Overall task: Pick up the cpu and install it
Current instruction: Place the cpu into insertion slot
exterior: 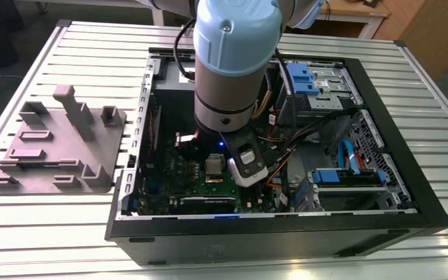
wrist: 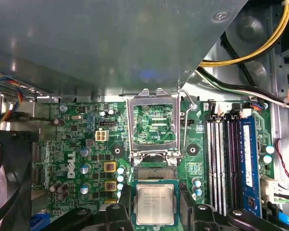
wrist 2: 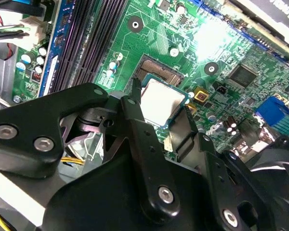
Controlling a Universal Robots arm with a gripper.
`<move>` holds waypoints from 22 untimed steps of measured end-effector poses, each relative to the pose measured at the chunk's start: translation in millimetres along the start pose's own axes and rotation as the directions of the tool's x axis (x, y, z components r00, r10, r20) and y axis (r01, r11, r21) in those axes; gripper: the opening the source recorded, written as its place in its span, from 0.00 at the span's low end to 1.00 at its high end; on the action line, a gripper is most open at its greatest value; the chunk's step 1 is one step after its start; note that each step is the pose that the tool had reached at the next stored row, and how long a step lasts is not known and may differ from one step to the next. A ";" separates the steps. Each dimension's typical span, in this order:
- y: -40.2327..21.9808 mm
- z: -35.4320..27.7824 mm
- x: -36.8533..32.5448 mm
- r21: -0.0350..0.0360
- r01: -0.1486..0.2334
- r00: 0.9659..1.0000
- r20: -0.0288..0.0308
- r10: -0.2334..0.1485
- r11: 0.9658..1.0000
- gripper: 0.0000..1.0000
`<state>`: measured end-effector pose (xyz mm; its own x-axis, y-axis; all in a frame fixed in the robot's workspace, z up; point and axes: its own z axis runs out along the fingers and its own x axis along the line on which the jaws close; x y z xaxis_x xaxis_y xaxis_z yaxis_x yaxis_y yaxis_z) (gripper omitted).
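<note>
1. One slatted metal table (exterior: 91,41) carries one open computer case (exterior: 286,239). On the exterior view's left it also carries one grey fixture tray (exterior: 53,151).
2. One robot arm (exterior: 232,64) reaches down into the case, over the single green motherboard (wrist: 72,144).
3. In the first wrist view, four long memory slots (wrist: 226,163) run beside the one CPU socket (wrist: 156,174). One slot holds a blue memory module, and three are black and look empty.
4. The socket's load plate (wrist: 154,122) stands open with its one wire lever (wrist: 185,130) alongside. Part of the dark contact field is exposed.
5. The gripper (wrist 2: 160,107) is clamped on the one cpu (wrist 2: 163,100). Two black fingers (wrist: 124,199) press its opposite edges, and its silvery lid faces up. The cpu hangs over the socket and covers part of it. I judge it held just above the contacts and not seated, though whether it touches cannot be told.
6. Main risk: the chip looks offset from the socket frame. If it comes down shifted or rotated, an edge could land on the contacts and bend them.
7. Second risk: a tilted chip would touch one corner first and then skid when the fingers let go.
8. Third risk: the fingers reach below the chip's edges. They could strike the socket frame, or the small parts just beside it, before the chip seats.
</note>
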<state>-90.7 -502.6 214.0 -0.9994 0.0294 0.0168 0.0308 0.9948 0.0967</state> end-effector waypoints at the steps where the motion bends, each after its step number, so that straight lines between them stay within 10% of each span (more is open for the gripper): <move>1: -0.1 1.0 0.0 0.000 0.000 1.000 0.000 0.000 1.000 0.47; 22: -2.2 12.3 -0.2 0.000 -0.013 1.000 0.001 0.013 1.000 0.47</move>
<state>-90.7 -503.7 201.5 -0.9990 0.0423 0.0169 0.0438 0.9944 0.0966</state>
